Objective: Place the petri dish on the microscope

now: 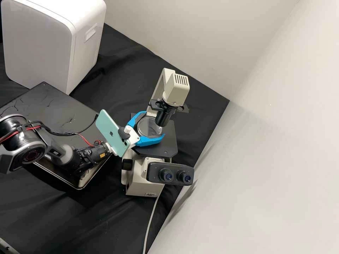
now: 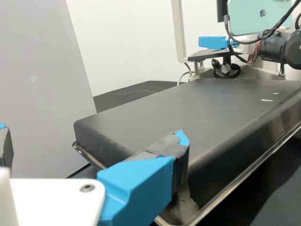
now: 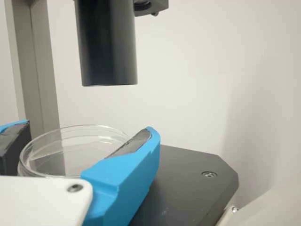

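Observation:
The clear petri dish [image 1: 150, 127] is held just above the microscope's black stage [image 1: 167, 146], right under the black condenser tube [image 1: 163, 114]. My right gripper [image 1: 153, 126] comes in from the left and is shut on the dish, one blue finger on each side. In the right wrist view the dish [image 3: 70, 146] sits between the right gripper's [image 3: 82, 129] fingers, low over the stage [image 3: 188, 179], with the tube [image 3: 106, 42] above it. My left gripper [image 2: 91, 134] is open, holds nothing, and stands at a corner of a black tray [image 2: 197, 117].
A white box-shaped appliance [image 1: 49, 38] stands at the back left. The black tray [image 1: 53, 109] lies left of the cream microscope [image 1: 141, 173], under the right arm. A pale wall panel [image 1: 275, 158] closes off the right side. A grey cable [image 1: 150, 222] runs forward from the microscope.

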Robot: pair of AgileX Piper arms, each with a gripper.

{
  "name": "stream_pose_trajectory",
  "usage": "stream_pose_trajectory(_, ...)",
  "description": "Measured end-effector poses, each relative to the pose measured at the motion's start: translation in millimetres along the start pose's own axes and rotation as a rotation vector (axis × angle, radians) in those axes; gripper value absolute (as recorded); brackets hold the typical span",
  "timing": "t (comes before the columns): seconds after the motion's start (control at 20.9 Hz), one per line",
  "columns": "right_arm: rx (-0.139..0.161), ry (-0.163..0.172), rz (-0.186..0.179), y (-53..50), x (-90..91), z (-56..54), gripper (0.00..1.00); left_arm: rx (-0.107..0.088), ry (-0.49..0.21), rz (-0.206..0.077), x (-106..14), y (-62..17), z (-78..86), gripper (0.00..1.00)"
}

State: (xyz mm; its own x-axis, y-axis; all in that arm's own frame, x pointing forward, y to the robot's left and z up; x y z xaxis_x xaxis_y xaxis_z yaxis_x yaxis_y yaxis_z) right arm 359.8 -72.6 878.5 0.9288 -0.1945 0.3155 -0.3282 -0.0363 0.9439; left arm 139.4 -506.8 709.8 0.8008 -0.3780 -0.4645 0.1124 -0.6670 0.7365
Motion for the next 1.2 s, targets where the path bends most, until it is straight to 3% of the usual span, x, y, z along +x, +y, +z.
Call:
stream_pose_trajectory(0.24, -0.001, 0.007, 0.007, -0.6, 0.1, 0.8, 0.00, 0.000, 0.000, 0.000, 0.0, 0.0, 0.0, 1.00)
stream_pose_trajectory(0.43, -0.024, 0.007, 0.007, -1.6, -0.2, 2.0, 0.00, 0.001, 0.007, 0.001, 0.1, 0.2, -1.6, 1.00)
stream_pose_trajectory(0.57, -0.044, 0.011, 0.011, -2.0, -0.6, 2.6, 0.00, -0.010, 0.016, 0.002, 0.3, 0.4, -3.4, 1.00)
stream_pose_trajectory(0.62, -0.044, 0.011, 0.011, -2.0, -0.6, 2.6, 1.00, -0.014, 0.016, 0.002, 0.3, 0.4, -3.4, 1.00)
stream_pose_trajectory(0.81, -0.046, 0.011, 0.011, -2.0, -0.6, 2.6, 1.00, -0.014, 0.021, 0.003, 0.3, 0.5, -4.3, 1.00)
stream_pose_trajectory(1.01, -0.054, 0.009, 0.010, -2.1, -0.6, 2.8, 1.00, -0.030, 0.021, 0.002, 0.4, 0.4, -4.3, 1.00)
stream_pose_trajectory(1.2, -0.055, 0.004, 0.005, -3.2, -2.6, 4.2, 1.00, -0.029, 0.026, -0.016, 1.5, -2.9, -5.1, 1.00)
